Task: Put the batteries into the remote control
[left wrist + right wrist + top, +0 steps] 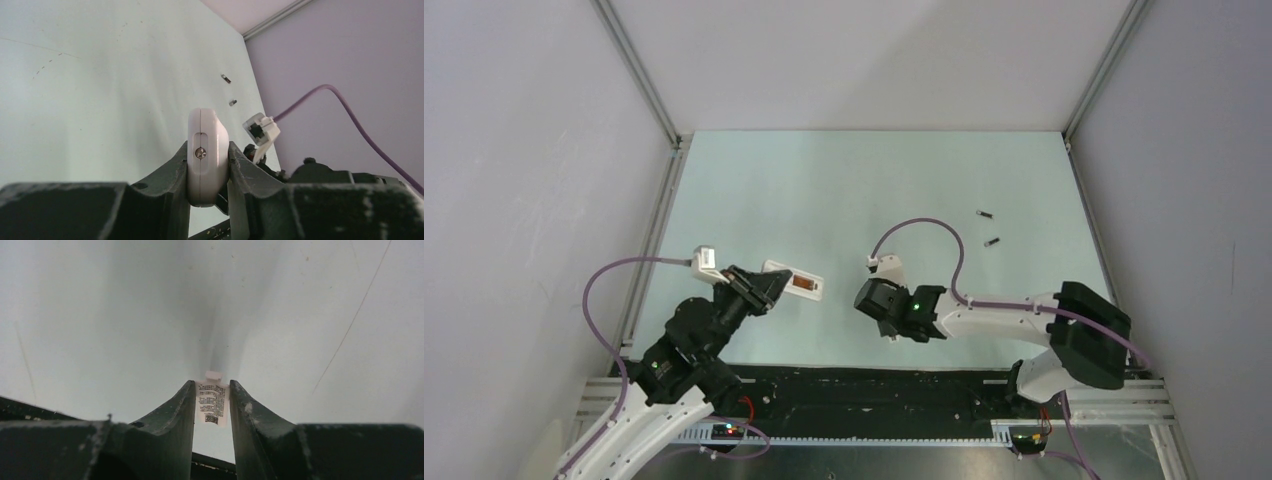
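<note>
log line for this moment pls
left gripper: shut on remote control | right gripper: shut on cover plate | batteries: both loose on table | loaded: none

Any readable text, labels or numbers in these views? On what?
On the cover plate in the right pincer: rows of dark print, too small and blurred to read.
On the remote control in the left pincer: no text visible, only a screw in its edge.
On the batteries: too small to show any marking.
No other text in any view.
</note>
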Motion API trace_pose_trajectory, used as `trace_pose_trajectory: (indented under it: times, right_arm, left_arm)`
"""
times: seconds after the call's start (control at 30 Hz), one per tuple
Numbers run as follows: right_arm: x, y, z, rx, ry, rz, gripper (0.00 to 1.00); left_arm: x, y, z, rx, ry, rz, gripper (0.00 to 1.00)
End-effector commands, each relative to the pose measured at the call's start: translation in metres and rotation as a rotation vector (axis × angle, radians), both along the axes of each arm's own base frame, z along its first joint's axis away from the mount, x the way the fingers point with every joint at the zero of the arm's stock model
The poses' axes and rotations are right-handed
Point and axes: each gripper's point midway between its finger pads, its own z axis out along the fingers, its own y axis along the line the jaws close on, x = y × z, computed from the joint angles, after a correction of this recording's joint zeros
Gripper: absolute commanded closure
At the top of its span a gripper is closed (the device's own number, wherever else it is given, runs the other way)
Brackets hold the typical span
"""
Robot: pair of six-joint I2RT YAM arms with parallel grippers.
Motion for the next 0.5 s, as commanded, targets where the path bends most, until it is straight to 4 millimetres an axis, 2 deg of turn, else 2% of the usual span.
trace_pose_trajectory:
  times: [0.0,0.17,0.23,0.37,0.47]
  right_arm:
    - [0.009,0.009,-0.011,0.057,0.047,-0.065,0.66]
    - [0.025,0.011,-0.018,0.042,0.057,-0.099,0.62]
    - [0.034,0.011,-0.019,0.041,0.058,-0.116,0.52]
    - [0.041,0.016,-0.014,0.057,0.053,-0.105,0.32]
    - [0.041,0.018,-0.006,0.075,0.042,-0.093,0.28]
  left_arm:
    - [0.001,0.005,0.009,0.011,-0.035,0.018,1.0]
    - [0.002,0.005,0.008,0.024,-0.036,0.018,1.0]
    - [0.002,0.005,0.007,0.025,-0.034,0.02,1.0]
    - [0.002,0.006,0.008,0.027,-0.039,0.021,1.0]
    - [0.001,0.007,0.009,0.026,-0.046,0.022,1.0]
